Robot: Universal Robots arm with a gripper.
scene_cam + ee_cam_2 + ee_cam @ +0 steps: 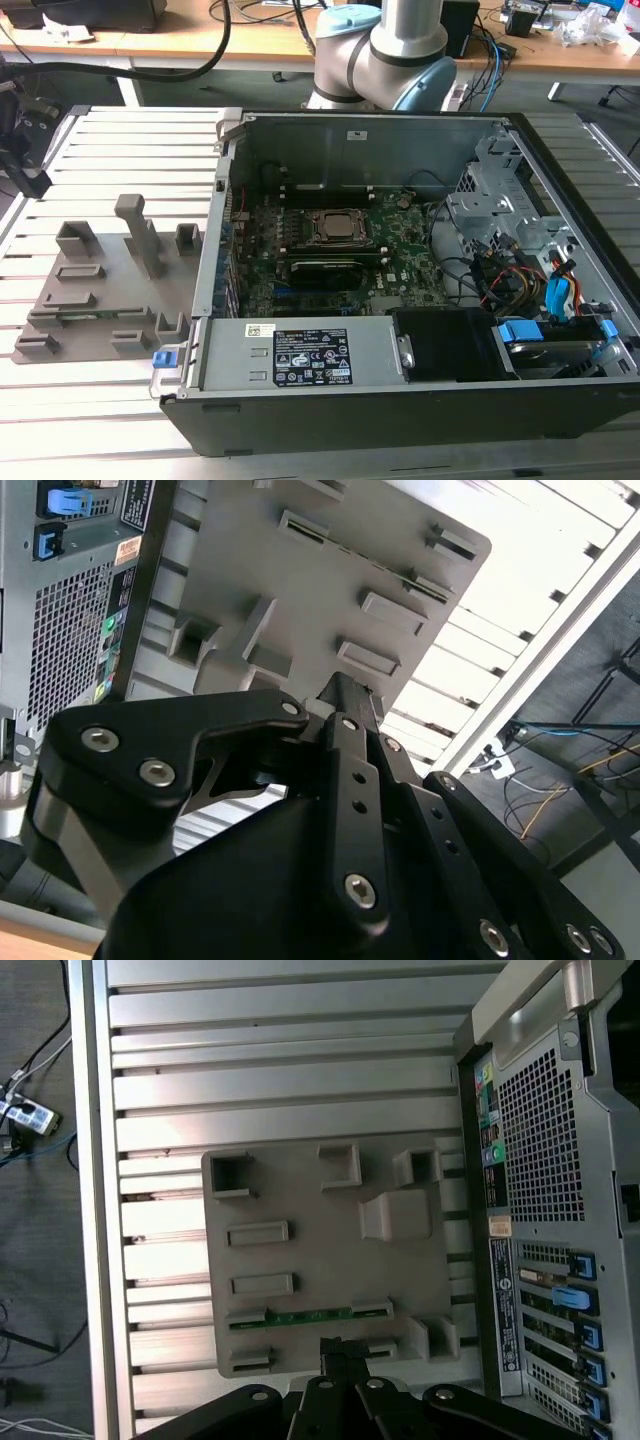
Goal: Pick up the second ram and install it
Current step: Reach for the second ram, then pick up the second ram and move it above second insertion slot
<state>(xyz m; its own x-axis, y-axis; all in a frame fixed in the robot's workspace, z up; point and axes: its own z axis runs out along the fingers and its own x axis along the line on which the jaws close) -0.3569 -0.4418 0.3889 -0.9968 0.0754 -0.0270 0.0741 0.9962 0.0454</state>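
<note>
Matt grey plastic tray (300, 1190), smooth and dull, ribbed pale metal desk (280, 1060) with a soft shine, second ram (300, 1315) of green circuit board, black matt end effector (335, 1345) with shiny metal screws (360, 890), computer case (560, 1160) of dull grey holed metal

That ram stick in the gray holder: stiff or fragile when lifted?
The ram stick looks thin and narrow, so it is probably light and stiff, yet fragile. Seated edge-up in a slot of the gray holder, it may bind if lifted crooked.
</note>
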